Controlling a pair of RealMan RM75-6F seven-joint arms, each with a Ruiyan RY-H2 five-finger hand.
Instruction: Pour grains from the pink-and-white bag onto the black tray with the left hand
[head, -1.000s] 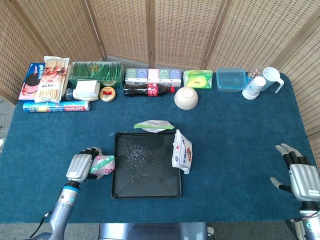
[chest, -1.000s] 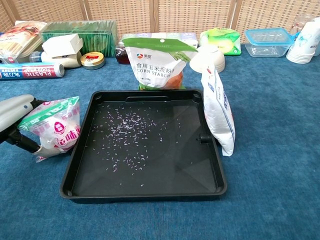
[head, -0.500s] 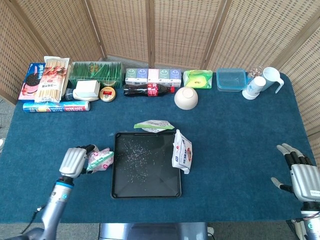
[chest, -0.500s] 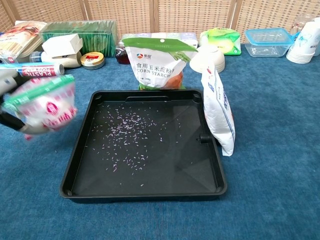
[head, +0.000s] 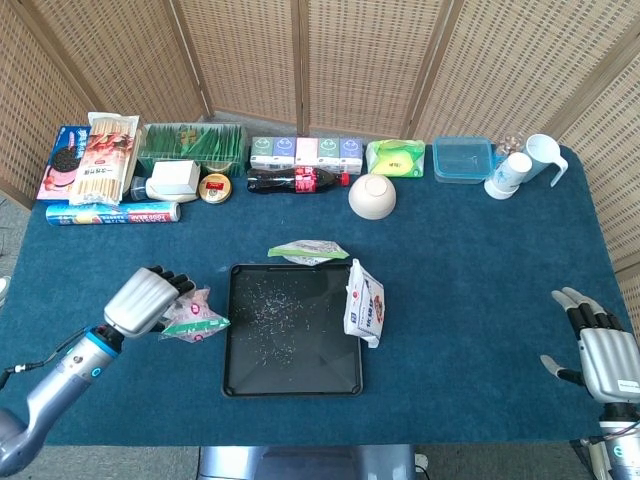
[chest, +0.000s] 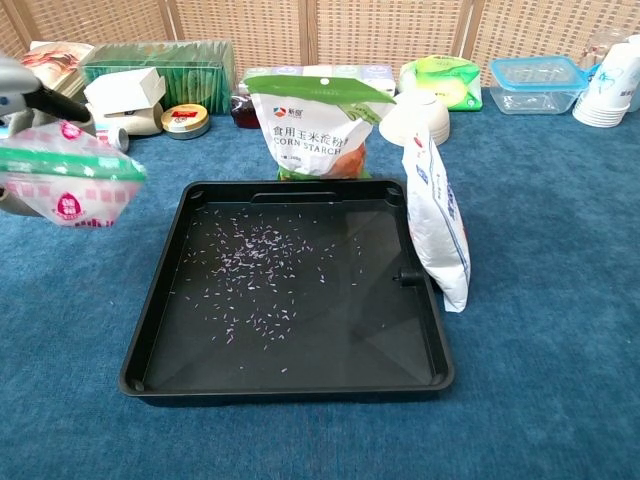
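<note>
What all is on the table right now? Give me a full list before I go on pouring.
Pink-and-white bag: 1, held up left of the tray.
Tray: 1, black, table centre, grains scattered inside.
Corn starch bag: 1, white and green, upright behind the tray.
Blue-and-white bag: 1, against the tray's right rim.
Bowl: 1, cream, back row.
Cola bottle: 1, lying down, back row.
Clear box: 1, blue lid, back right.
White cups: stack, back right; count unclear.
Chopsticks pack: 1, back left.
Cookie box: 1, blue, far back left.
Plastic wrap box: 1, blue, back left.
Left hand: fingers gripping the pink-and-white bag.
Right hand: open, near right edge.
</note>
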